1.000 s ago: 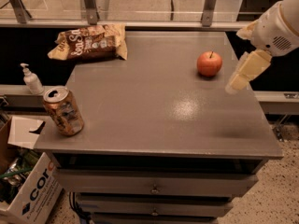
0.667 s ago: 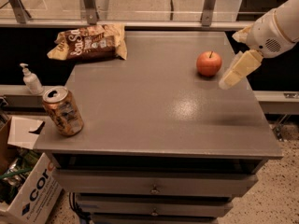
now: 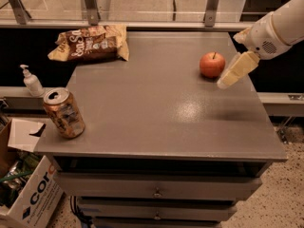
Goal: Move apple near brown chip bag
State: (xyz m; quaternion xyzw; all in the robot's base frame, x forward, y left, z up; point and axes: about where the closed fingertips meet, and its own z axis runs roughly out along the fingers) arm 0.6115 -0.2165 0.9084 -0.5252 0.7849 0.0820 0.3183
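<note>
The red-orange apple (image 3: 212,64) sits upright on the grey table (image 3: 161,113), near its far right corner. My gripper (image 3: 228,78) hangs from the white arm at the right edge. It slants down to the left, with its tip just right of the apple and well above the table top, holding nothing that I can see. The brown chip bag (image 3: 90,44) lies flat at the table's far left corner, far from the apple.
An orange-brown soda can (image 3: 64,113) stands at the table's front left corner. A white pump bottle (image 3: 32,81) stands on a ledge left of the table. A cardboard box (image 3: 26,194) sits on the floor at lower left. Drawers (image 3: 156,191) are below the table top.
My gripper has moved left towards the apple and now sits close beside it. The apple, bag and can have not moved.
</note>
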